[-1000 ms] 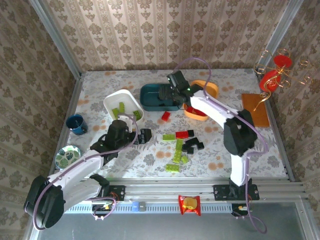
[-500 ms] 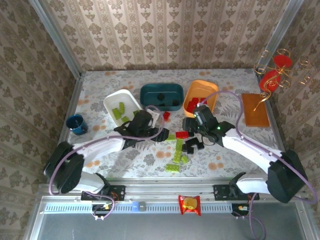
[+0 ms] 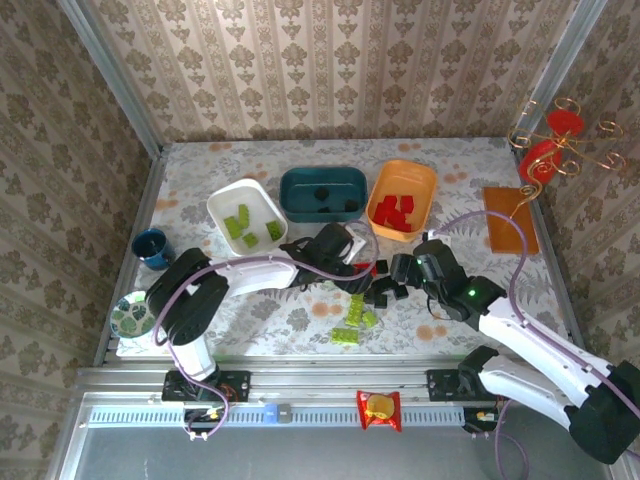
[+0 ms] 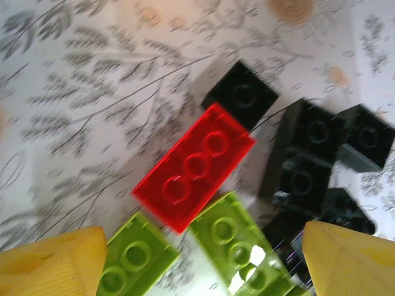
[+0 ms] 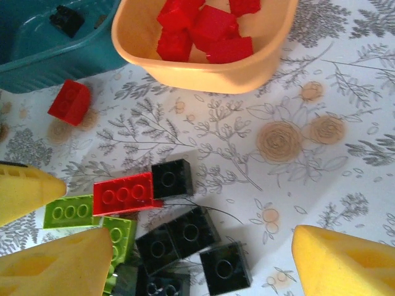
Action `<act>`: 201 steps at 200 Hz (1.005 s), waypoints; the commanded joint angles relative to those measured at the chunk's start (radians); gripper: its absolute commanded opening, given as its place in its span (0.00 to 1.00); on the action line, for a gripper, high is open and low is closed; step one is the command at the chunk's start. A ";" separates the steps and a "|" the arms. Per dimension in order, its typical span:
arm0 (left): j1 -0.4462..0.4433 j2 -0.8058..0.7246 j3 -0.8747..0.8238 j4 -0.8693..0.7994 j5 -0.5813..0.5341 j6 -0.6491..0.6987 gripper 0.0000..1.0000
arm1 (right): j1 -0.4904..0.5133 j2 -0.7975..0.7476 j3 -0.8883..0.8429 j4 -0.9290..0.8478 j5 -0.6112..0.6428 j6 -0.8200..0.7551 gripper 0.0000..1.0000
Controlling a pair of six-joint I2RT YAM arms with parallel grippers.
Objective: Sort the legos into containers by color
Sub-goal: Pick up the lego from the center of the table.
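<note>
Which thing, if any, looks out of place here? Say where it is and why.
A red-and-yellow snack packet lies on the metal rail at the near edge, nowhere near the bricks it has nothing to do with. One small red brick also lies alone beside the dark teal tray, apart from the main pile.

The table (image 5: 345,123) is white, printed with grey leaves and tan flowers. The orange tray (image 5: 210,77) holds red bricks (image 5: 203,31). Left of it, a dark teal tray (image 3: 300,190) holds black bricks (image 3: 322,193), and a white tray (image 3: 250,196) holds lime green bricks (image 3: 240,222). The right tool (image 5: 203,265) has yellow fingertips (image 5: 345,262).
</note>
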 commanded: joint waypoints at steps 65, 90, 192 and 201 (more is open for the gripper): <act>-0.027 0.157 0.157 -0.071 -0.120 0.142 0.76 | -0.009 -0.095 -0.034 -0.077 0.060 0.030 0.78; -0.026 0.186 0.174 -0.081 -0.129 0.139 0.72 | -0.011 -0.116 -0.039 -0.086 0.063 0.031 0.78; -0.002 0.229 0.216 -0.090 -0.079 0.118 0.47 | -0.011 -0.170 -0.038 -0.107 0.065 0.034 0.78; -0.002 0.232 0.216 -0.089 -0.072 0.117 0.44 | -0.011 -0.170 -0.038 -0.107 0.065 0.034 0.78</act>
